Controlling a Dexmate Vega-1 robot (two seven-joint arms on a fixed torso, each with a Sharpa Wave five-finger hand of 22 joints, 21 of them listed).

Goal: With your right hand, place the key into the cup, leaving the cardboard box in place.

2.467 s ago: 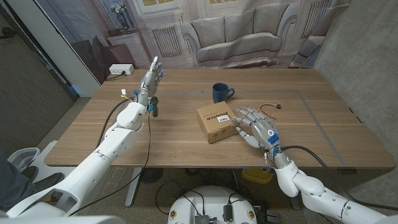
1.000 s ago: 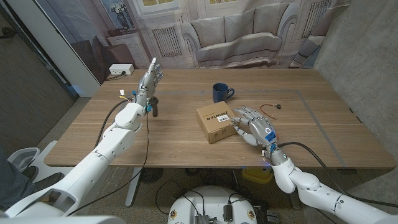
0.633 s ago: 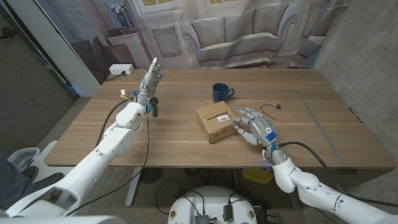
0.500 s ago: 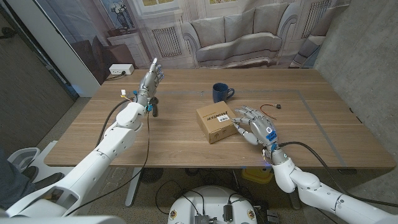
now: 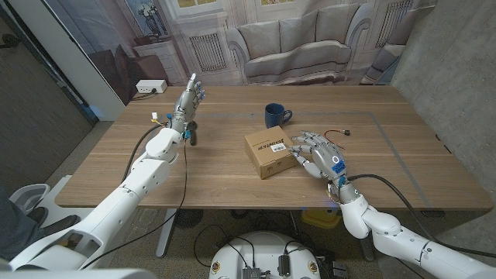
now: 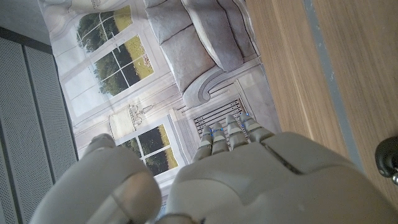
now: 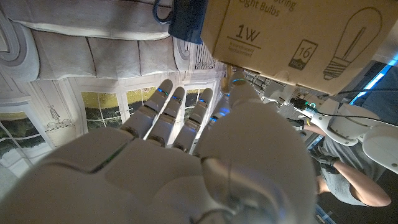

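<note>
A wooden bench [image 5: 232, 174] carries a cardboard box [image 5: 269, 153] at its middle, a light-bulb drawing printed on its side in the right wrist view. Beyond the box stands a dark blue cup [image 5: 274, 115], handle turned toward the robot's right. Just beside the box, the right robot hand [image 5: 316, 157] has its fingers [image 7: 163, 118] spread and grips nothing. The left robot hand [image 5: 187, 100] stands upright near the far left edge, fingers extended, holding nothing. The key cannot be made out.

cardboard box [image 5: 268, 153] beside right hand [image 5: 316, 157]
</note>
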